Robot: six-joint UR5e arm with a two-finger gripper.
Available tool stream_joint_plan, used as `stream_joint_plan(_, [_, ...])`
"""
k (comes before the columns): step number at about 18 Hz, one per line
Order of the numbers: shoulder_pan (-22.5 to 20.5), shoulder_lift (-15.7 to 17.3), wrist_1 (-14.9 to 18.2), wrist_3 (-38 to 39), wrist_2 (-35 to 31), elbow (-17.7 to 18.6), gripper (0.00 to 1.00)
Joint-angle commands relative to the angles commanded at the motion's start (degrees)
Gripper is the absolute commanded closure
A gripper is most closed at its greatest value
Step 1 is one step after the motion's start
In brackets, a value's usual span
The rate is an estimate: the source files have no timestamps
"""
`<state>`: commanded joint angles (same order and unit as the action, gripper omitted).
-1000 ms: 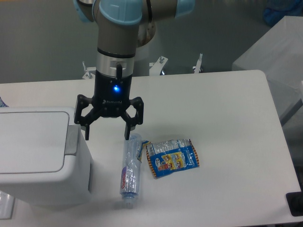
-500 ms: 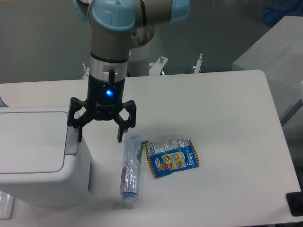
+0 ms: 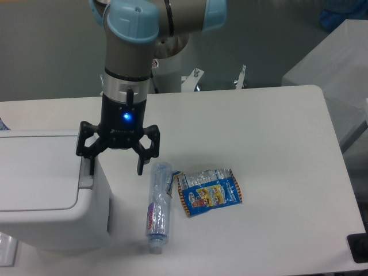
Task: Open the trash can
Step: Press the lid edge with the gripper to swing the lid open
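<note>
The big boxy white plastic trash can [image 3: 43, 195] sits left of the black two-finger gripper [image 3: 115, 167]; its fingers are spread apart, one right at the grey hinge tab [image 3: 86, 171].

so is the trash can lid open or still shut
Shut. The trash can has its lid lying flat on the body, with no gap showing. The gripper hangs over its right edge, jaws spread, holding nothing.

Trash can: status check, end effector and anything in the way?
End effector open, over the right edge of the trash can. Lid shut. Plastic bottle and snack wrapper lie right of it, not blocking.
</note>
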<state>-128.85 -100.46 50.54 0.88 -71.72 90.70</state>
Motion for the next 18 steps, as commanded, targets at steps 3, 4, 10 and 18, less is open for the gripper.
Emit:
stream_joint_plan(3, [0.0,0.0,0.0,0.0,0.0,0.0,0.0])
stream_joint_plan(4, [0.0,-0.1,0.0,0.0,0.0,0.0,0.0])
stream_joint_plan(10, [0.0,-0.3,0.0,0.2,0.0,-0.2,0.0])
stream_joint_plan(18, [-0.1,-0.9,-2.1,-0.9,-0.4,-4.0,0.0])
